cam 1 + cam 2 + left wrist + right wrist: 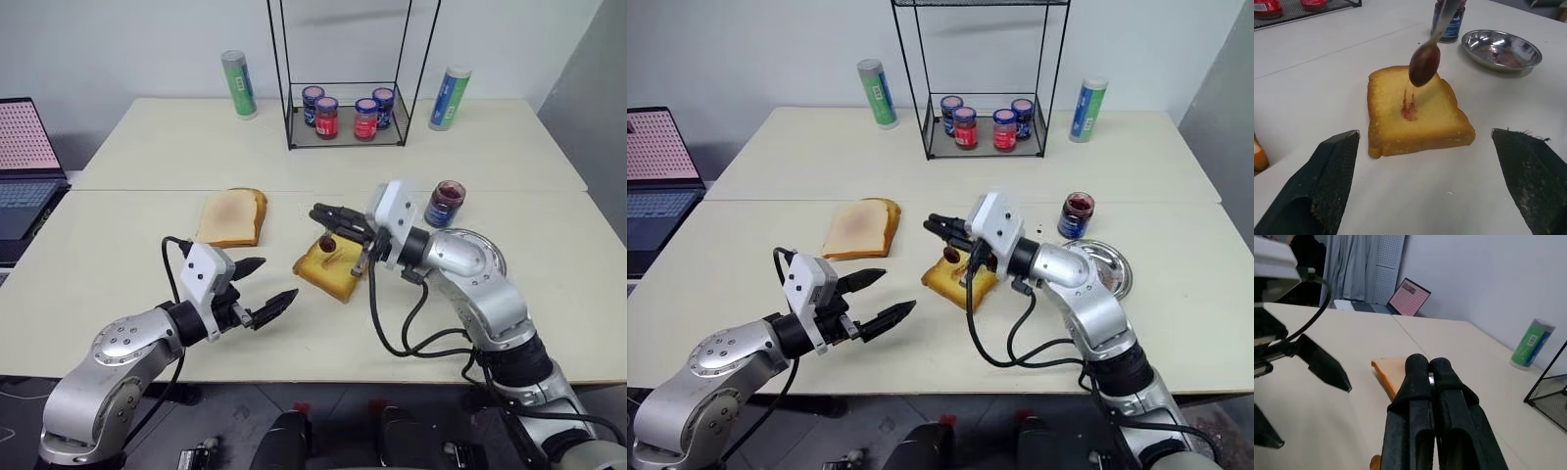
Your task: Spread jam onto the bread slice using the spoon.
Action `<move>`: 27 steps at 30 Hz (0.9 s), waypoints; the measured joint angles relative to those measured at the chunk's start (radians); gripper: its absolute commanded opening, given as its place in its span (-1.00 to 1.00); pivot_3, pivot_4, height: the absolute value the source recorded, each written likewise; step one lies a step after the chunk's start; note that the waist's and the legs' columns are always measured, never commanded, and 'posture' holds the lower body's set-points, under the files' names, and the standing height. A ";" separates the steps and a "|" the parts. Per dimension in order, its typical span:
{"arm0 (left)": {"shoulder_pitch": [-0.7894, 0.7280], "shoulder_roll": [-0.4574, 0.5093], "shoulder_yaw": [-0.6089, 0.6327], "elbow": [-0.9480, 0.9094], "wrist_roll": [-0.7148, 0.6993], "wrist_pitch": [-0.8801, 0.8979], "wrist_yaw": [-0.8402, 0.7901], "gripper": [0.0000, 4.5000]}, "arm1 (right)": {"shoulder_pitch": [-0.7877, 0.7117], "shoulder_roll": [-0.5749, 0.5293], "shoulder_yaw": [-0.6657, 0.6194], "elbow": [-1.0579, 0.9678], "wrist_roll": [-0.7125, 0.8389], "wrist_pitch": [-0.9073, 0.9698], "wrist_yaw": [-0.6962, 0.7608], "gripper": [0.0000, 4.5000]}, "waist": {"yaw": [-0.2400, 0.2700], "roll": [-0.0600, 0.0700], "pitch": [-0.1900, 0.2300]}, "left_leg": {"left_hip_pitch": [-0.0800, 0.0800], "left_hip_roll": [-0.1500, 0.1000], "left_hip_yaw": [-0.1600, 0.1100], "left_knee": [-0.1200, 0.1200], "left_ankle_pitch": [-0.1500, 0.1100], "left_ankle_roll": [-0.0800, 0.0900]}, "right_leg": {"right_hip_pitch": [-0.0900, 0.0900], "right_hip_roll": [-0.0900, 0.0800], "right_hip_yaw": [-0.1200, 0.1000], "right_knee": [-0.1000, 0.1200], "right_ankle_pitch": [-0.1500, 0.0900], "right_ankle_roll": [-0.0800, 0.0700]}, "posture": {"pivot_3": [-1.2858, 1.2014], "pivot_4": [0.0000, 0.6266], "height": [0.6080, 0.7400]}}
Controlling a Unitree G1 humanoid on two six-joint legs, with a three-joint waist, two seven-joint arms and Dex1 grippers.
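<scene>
A jam-laden spoon point(1424, 62) hangs just above the bread slice point(1415, 110), pinched by its slim metal handle in the right gripper point(331, 216), whose black fingers are pressed tight together. The thick, golden-yellow slice, tan at the crust, lies near the middle of the table point(147, 157), toward its front edge. So far only a small red smear marks the centre of its face; by the look of it, the spreading has barely begun, and nearly the whole toasted surface is still to be covered. The spoon's bowl carries a glossy, dark red-purple blob. The left gripper point(268, 287) is poised in front of the slice with its textured black fingers spread wide, holding nothing. Toward the table's right edge stand the small clear glass jam jar point(445, 204) with its blue label and a round, shiny steel dish point(1501, 49), streaked red. A paler slice point(232, 216) lies to the left.
</scene>
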 measured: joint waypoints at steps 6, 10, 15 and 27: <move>0.008 0.002 0.001 -0.001 -0.001 0.000 0.001 1.00 | -0.004 -0.048 0.010 0.058 -0.081 -0.127 0.035 -0.99 | 0.000 -0.001 0.000 | 0.000 0.000 0.000 0.000 0.000 0.000 | 0.000 0.000 0.000 0.000 0.000 0.000 | 0.03 -0.52 1.00; 0.005 0.002 0.002 -0.002 -0.004 0.001 0.005 1.00 | 0.004 -0.079 0.036 0.084 -0.156 -0.242 0.054 -0.99 | 0.001 -0.001 0.000 | 0.001 0.000 0.000 0.000 0.000 0.000 | 0.001 0.000 -0.001 0.000 0.000 0.000 | 0.03 -0.52 1.00; -0.015 -0.004 0.012 -0.005 -0.035 0.019 0.028 1.00 | 0.005 -0.065 0.049 0.102 -0.212 -0.299 0.039 -0.99 | 0.001 -0.001 0.001 | 0.000 0.000 0.000 0.000 0.000 -0.001 | 0.001 0.000 -0.001 0.000 0.000 0.000 | 0.03 -0.52 1.00; -0.023 0.003 0.020 -0.006 -0.048 0.022 0.043 1.00 | -0.034 -0.032 0.015 0.121 -0.268 -0.329 -0.001 -0.99 | 0.001 -0.002 0.001 | 0.000 0.000 0.000 0.000 0.001 -0.002 | 0.001 0.000 0.000 0.000 0.000 0.000 | 0.03 -0.52 1.00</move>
